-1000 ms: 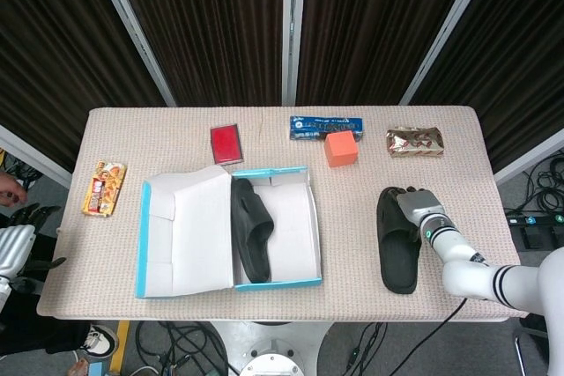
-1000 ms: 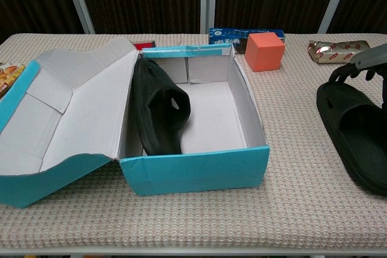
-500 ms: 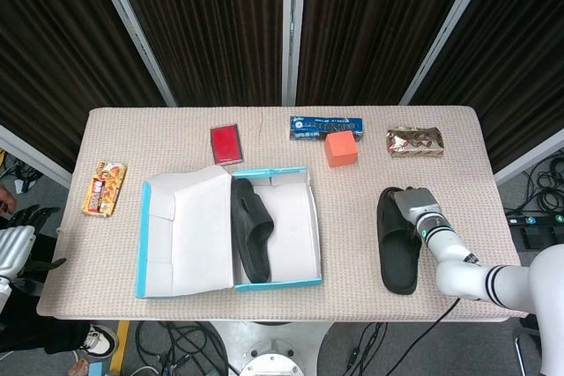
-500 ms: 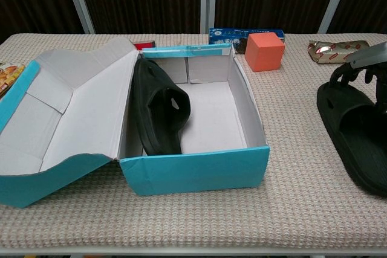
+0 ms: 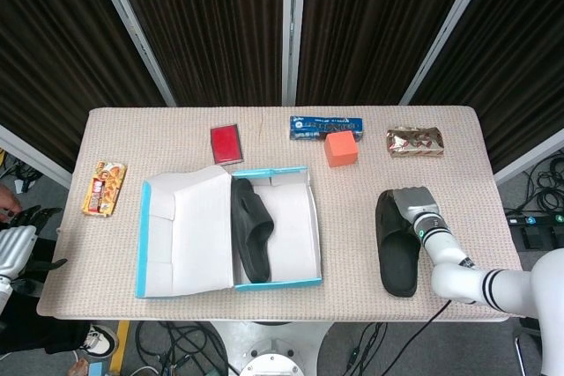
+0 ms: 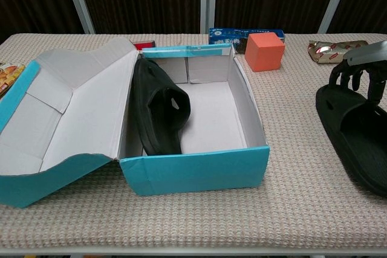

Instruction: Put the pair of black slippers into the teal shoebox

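Since a second ago the right hand (image 5: 411, 206) has slid a little leftward over the far end of the loose black slipper (image 5: 397, 246), and that slipper has nudged slightly left with it. Its dark fingers (image 6: 358, 80) curl down over the slipper's far rim and strap in the chest view, touching it, though whether they truly grip it cannot be told. Behind the hand, the grey forearm slants away toward the near right corner of the table (image 5: 493, 165).

Only the left hand (image 5: 13, 248) shows at the head view's far-left edge, off the table, too cropped to judge how its fingers lie.

One black slipper (image 5: 252, 231) already lies inside the teal shoebox (image 5: 280, 284), propped on edge against the left wall, with the white-lined lid (image 5: 181, 231) folded open to the left. Along the far side sit a red card (image 5: 226, 143), a blue packet (image 5: 326, 123), an orange cube (image 5: 341, 149) and a foil snack pack (image 5: 414, 141); another snack bag (image 5: 104, 188) lies at the left edge.
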Motion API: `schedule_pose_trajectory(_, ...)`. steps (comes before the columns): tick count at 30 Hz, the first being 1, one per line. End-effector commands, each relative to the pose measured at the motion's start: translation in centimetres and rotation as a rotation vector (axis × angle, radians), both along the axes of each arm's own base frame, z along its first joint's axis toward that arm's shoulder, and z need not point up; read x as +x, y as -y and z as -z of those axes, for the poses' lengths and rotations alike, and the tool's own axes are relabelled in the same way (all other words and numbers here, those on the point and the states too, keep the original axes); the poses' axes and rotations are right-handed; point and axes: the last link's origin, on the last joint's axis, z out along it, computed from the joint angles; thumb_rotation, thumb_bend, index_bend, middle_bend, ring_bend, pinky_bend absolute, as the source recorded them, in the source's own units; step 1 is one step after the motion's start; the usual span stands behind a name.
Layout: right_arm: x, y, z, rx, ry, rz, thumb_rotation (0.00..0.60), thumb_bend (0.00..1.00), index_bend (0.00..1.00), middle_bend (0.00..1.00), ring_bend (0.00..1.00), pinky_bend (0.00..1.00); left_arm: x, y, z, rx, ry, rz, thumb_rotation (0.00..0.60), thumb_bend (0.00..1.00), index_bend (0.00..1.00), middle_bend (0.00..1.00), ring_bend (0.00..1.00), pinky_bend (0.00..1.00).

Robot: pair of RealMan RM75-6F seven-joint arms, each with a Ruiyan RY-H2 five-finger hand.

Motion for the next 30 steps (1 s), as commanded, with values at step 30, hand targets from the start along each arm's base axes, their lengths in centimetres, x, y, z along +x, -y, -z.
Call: schedule_pose_trajectory(30, 9.6, -1.2, -9.6, -0.371, 0.848, -0.378, 0.600, 0.23, 0.55, 0.49, 0.39, 0.57, 0.9, -0.3, -0.1, 0.019, -0.004, 0.034, 0.600, 0.13, 0.12, 0.15, 0.02, 0.08)
